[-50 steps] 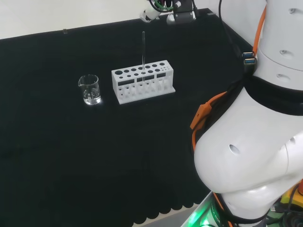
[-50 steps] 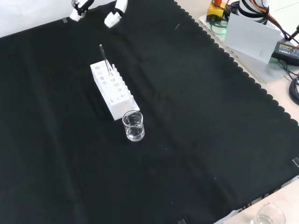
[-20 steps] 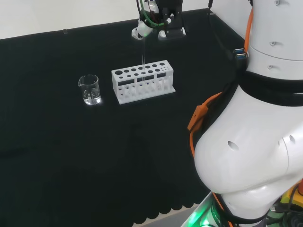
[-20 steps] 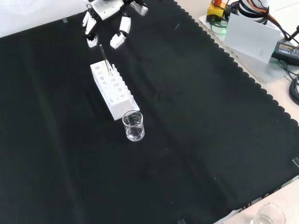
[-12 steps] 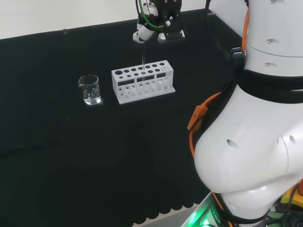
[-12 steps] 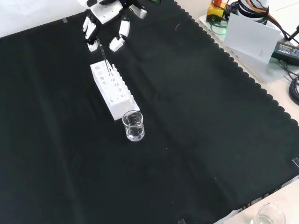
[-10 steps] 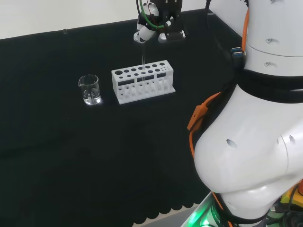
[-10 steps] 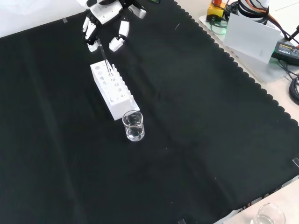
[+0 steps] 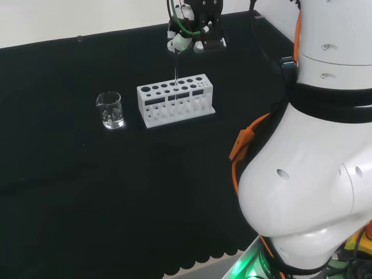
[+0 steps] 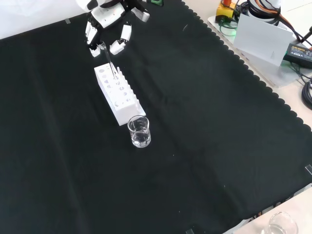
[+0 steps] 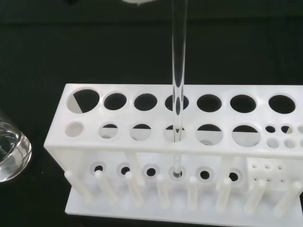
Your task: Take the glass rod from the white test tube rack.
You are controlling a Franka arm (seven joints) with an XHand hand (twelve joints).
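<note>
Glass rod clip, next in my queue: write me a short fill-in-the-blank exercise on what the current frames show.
1. The glass rod stands upright in a hole of the white ____.
2. In the head view, the beaker stands to the ____ of the test tube rack.
3. The hand has its fingers at the rod's ____ end.

Missing words: test tube rack; left; top

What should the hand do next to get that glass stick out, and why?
Probably close its fingers on the top of the glass rod. The rod stands upright in a hole of the white test tube rack, and the hand sits right at the rod's top end, fingers on either side, not yet clearly pinching it.
</note>
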